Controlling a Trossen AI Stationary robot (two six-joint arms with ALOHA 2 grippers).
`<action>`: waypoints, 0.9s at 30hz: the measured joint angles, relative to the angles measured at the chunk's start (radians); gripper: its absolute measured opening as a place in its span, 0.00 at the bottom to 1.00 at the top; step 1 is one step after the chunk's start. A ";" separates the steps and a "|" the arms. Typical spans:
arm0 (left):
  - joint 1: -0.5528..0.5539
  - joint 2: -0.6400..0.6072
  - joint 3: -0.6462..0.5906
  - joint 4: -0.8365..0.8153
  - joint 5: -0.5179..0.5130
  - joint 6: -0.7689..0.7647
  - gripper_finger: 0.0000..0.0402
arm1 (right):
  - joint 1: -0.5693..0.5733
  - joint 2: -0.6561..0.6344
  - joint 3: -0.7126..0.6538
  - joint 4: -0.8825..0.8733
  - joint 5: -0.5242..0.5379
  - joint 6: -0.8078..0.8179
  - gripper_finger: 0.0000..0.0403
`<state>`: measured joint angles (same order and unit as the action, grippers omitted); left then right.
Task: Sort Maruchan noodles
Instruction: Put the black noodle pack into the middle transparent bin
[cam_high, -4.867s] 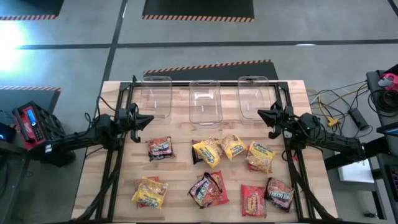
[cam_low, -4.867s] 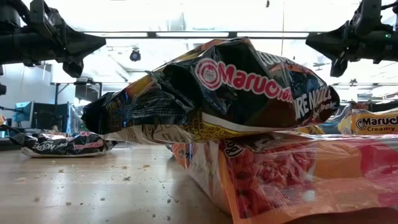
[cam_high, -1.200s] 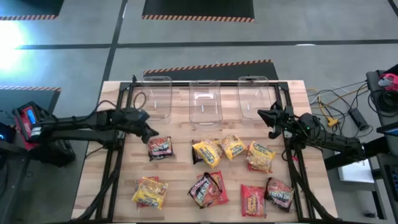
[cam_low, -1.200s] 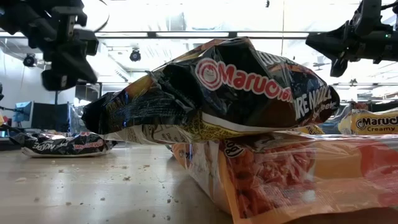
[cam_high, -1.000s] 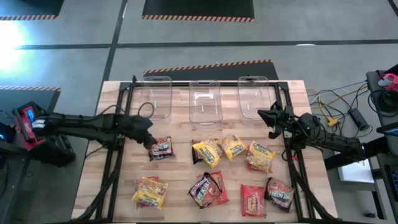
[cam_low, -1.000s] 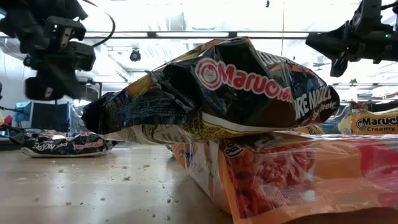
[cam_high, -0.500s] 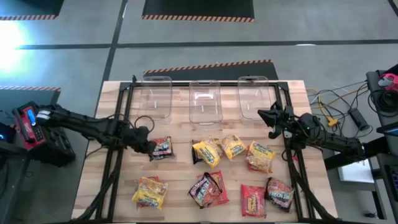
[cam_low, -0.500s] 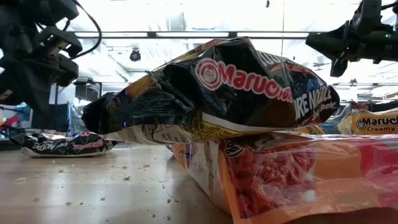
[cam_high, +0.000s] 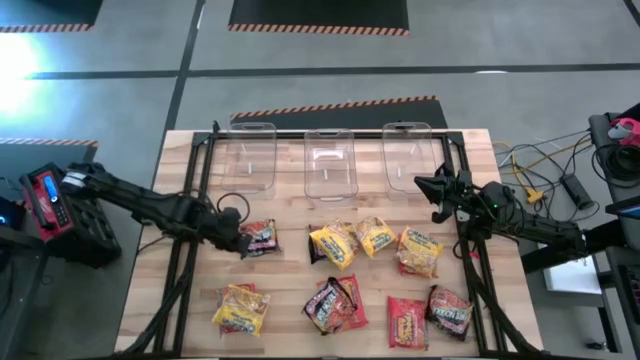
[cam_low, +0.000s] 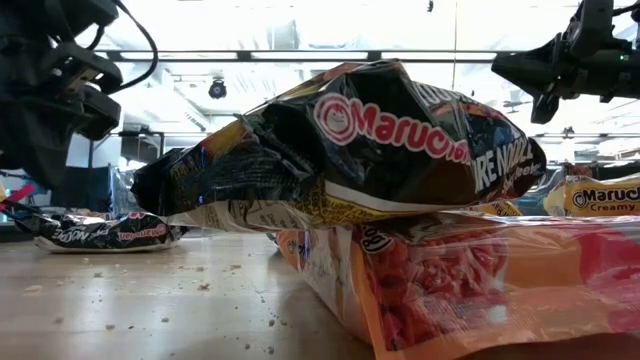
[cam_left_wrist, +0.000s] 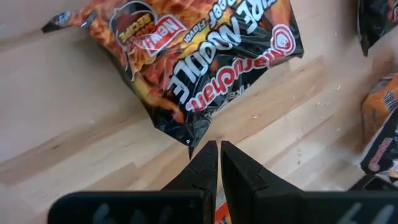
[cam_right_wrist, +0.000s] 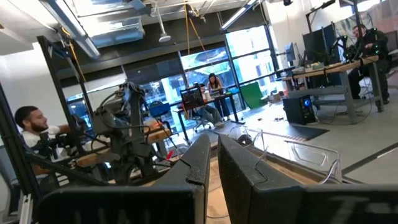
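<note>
Several Maruchan noodle packets lie flat on the wooden table: a dark one (cam_high: 262, 236) at the left, yellow ones (cam_high: 333, 245) (cam_high: 240, 308), and red and dark ones (cam_high: 407, 322) along the near edge. My left gripper (cam_high: 243, 245) is shut and points down, just off that dark packet's (cam_left_wrist: 199, 56) near-left corner. My right gripper (cam_high: 420, 183) hangs shut above the table's right side, over nothing. My left gripper has its shut fingertips (cam_left_wrist: 208, 149) right beside the dark packet's crimped corner (cam_left_wrist: 186, 138), coming from above at a slant. I cannot tell whether they touch it. The packet lies flat on the table.
Three clear bins (cam_high: 252, 155) (cam_high: 330, 160) (cam_high: 408, 155) stand in a row along the far edge. A black frame's rails (cam_high: 180, 270) run down both sides of the table. In the low view a dark packet (cam_low: 340, 150) lies stacked on a red one. People sit in the room beyond.
My left gripper has come down and a little toward the near edge, to just off the dark packet's near-left corner, rolling its wrist as the arm swung. It has stayed shut. The packet has not moved.
</note>
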<state>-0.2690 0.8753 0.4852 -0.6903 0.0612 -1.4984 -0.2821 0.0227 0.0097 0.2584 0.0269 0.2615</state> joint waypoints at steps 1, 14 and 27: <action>-0.002 0.006 0.002 0.000 -0.001 0.010 0.02 | 0.000 0.000 0.000 0.000 0.000 0.000 0.06; -0.003 0.129 0.001 -0.006 -0.027 -0.080 0.40 | 0.000 0.000 0.000 0.000 0.000 0.000 0.06; -0.040 0.229 0.007 0.064 -0.102 -0.141 0.71 | 0.000 0.000 0.000 0.000 0.000 0.000 0.06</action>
<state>-0.3089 1.1042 0.4923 -0.6266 -0.0413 -1.6390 -0.2821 0.0227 0.0099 0.2584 0.0271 0.2615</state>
